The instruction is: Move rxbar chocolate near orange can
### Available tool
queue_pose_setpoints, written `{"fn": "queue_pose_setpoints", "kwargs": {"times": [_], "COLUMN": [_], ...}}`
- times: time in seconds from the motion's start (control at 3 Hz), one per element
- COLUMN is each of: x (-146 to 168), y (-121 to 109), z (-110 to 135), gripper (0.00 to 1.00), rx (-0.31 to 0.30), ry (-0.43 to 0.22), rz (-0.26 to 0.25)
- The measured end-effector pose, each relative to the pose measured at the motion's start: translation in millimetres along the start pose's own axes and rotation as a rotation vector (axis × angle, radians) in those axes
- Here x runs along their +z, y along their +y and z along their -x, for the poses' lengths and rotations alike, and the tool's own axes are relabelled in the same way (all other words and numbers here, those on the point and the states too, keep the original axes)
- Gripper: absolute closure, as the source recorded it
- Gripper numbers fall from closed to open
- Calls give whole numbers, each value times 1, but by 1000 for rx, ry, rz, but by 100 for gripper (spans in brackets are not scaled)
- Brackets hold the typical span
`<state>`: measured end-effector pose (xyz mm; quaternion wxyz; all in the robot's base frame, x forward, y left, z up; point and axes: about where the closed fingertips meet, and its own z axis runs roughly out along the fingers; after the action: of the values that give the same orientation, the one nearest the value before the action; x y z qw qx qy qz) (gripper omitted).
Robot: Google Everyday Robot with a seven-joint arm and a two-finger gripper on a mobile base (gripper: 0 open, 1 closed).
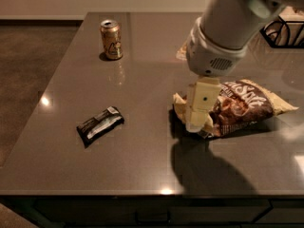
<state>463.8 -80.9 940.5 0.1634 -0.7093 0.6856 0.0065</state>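
Note:
The rxbar chocolate (100,124), a black wrapper with a white patch, lies flat on the grey table (142,80) at the front left. The orange can (110,39) stands upright at the back left, well apart from the bar. My gripper (196,121) hangs from the arm at the upper right. It hovers over the left end of the chip bag, to the right of the bar.
A brown and yellow chip bag (247,106) lies at the right of the table, partly behind the gripper. A black wire basket (285,30) stands at the back right. The table's left edge runs beside the bar and can.

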Motion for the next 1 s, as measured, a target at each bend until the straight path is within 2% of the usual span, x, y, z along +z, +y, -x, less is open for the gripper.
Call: {"fn": "queue_pose_setpoints", "kwargs": {"times": [0.33, 1.0], "x": [29, 94], "y": [-11, 8], "z": [49, 120], "gripper": [0, 0], "rx": [-81, -206], "ry": [-26, -23], "rz": [54, 173]}}
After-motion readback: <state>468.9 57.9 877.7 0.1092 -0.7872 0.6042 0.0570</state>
